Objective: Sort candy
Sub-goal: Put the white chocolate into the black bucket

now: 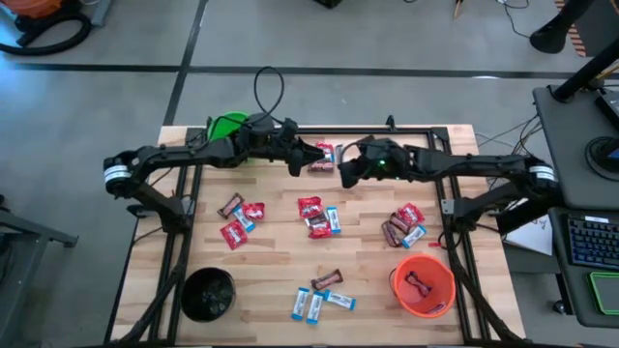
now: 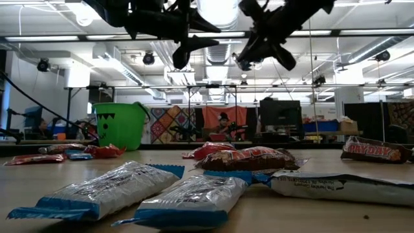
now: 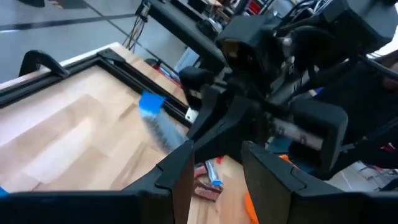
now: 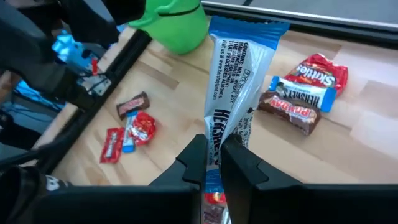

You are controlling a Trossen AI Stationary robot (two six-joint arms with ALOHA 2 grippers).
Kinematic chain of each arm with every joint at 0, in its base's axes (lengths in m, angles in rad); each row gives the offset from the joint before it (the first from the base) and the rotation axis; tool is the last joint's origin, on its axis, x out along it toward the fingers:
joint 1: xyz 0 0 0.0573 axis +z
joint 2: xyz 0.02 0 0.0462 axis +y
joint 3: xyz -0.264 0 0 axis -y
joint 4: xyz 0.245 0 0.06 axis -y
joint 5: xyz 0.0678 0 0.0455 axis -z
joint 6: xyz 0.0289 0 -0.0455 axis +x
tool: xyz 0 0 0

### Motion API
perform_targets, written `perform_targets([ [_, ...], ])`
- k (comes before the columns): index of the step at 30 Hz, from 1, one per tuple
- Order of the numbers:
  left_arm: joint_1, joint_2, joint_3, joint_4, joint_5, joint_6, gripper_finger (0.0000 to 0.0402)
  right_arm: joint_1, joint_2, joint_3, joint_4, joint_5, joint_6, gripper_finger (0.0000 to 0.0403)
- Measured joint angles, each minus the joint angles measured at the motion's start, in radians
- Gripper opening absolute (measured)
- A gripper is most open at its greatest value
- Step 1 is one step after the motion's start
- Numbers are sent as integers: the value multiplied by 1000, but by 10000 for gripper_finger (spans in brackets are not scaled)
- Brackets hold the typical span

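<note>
**Mid-air handover over the far counter**

Here we hold a blue-and-white packet (image 4: pixel 239 93) in our right tool (image 4: pixel 214 158), clenched on its lower end so the long wrapper stands out ahead of the fingers. In the high view the right tool (image 1: pixel 346 166) hangs above the far middle of the counter (image 1: pixel 271 280), facing our left tool (image 1: pixel 302 158), which sits just beside it with its fingers parted and nothing between them. The left wrist view shows the blue packet (image 3: pixel 155 118) blurred between the two arms.

The rest of the candy lies scattered on the counter: a red packet (image 1: pixel 309 205) with others in the middle, more to the left and right, three blue-and-white ones near the front. The green bucket (image 1: pixel 229 126) stands at the far left, the black bucket (image 1: pixel 208 293) at the near left, the orange bucket (image 1: pixel 423 285) at the near right with one brown bar (image 1: pixel 419 283) in it.

We judge this a pass from right to left, probably bound for one of the left-side buckets. The risks:

- The grip is on one end only, so the floppy wrapper may sag or swing away from the left fingers.
- If we release the right before the left has closed, the packet drops among the sweets below.
- The two tools are very close; a small misjudgement could knock them together.
</note>
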Motion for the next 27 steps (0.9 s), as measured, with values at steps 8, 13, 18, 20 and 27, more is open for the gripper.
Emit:
perform_targets([
  [8,0,0,0,-5,0,2,118,1,149,203,-140,-18,-118,27],
  [13,0,0,0,-11,0,18,118,3,170,289,-292,34,-159,27],
  [18,0,0,0,-19,0,22,118,5,159,311,-298,43,-166,27],
  [20,0,0,0,-22,0,23,118,9,159,319,-288,40,-170,27],
  [27,0,0,0,-25,-3,23,118,35,159,338,-279,34,-171,27],
])
